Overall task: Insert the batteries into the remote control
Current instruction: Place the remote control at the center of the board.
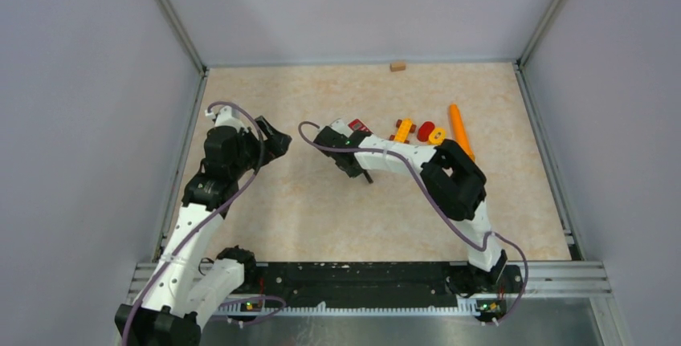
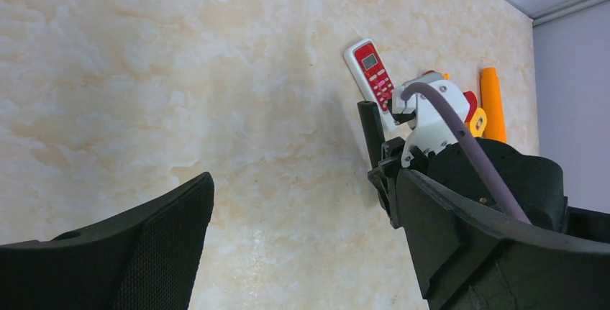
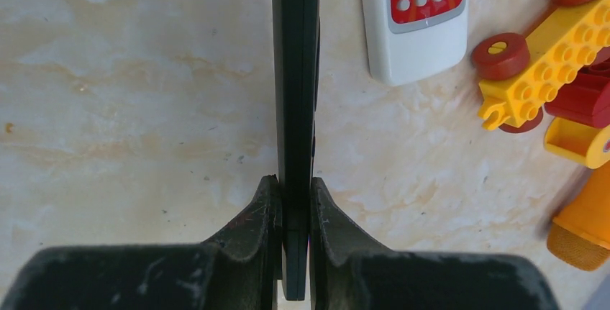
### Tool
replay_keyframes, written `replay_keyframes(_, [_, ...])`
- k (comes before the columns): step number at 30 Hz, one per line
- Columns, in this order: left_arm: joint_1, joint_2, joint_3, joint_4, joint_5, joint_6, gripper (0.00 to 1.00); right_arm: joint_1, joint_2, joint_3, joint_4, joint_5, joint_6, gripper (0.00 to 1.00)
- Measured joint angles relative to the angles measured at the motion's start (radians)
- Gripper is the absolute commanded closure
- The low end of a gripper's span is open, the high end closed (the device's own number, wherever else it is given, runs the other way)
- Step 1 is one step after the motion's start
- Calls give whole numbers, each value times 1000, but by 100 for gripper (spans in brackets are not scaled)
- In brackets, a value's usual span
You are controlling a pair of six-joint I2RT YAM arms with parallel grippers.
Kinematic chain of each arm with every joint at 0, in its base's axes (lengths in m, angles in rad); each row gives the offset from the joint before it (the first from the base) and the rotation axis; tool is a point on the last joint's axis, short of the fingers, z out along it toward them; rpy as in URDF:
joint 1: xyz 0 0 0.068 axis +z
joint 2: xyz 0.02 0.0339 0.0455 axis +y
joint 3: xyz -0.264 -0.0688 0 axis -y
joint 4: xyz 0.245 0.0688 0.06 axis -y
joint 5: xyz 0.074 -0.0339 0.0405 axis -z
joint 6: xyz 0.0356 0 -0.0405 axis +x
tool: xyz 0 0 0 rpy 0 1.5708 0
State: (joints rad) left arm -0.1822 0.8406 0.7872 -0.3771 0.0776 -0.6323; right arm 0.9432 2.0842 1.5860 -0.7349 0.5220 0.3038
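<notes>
My right gripper (image 1: 356,167) is shut on a slim black remote control (image 3: 295,73), held on its edge just above the table. In the right wrist view the two fingers (image 3: 259,216) clamp its near end. The black remote also shows in the left wrist view (image 2: 372,130). My left gripper (image 1: 273,141) is open and empty, left of the right gripper, its jaws wide apart over bare table (image 2: 306,188). No batteries show in any view.
A white and red remote (image 3: 417,15) lies flat just beyond the black one. A yellow and red toy (image 3: 547,44) and an orange cone (image 1: 460,131) lie to its right. A small wooden block (image 1: 397,65) sits at the back wall.
</notes>
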Motion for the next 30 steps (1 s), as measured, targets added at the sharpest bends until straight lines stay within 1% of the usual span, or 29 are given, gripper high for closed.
replay_keyframes(4, [0,0,0,-2,-16,13,1,12,26,26,-26,37,-25,79])
replay_keyframes(8, [0,0,16,-26,-42,30,1,19,44,47,-42,49,-35,68])
replay_keyframes(12, [0,0,58,-76,-99,35,1,24,49,53,-51,14,-32,63])
replay_keyframes(17, [0,-8,142,-127,-165,39,1,25,49,52,-42,-80,-15,63])
replay_keyframes(22, [0,-38,163,-160,-177,48,1,25,37,51,-26,-153,4,62])
replay_keyframes(26, [0,-43,180,-196,-172,56,1,25,-9,28,0,-199,27,51])
replay_keyframes(30, [0,-59,205,-236,-172,55,1,25,-130,-55,29,-213,50,39])
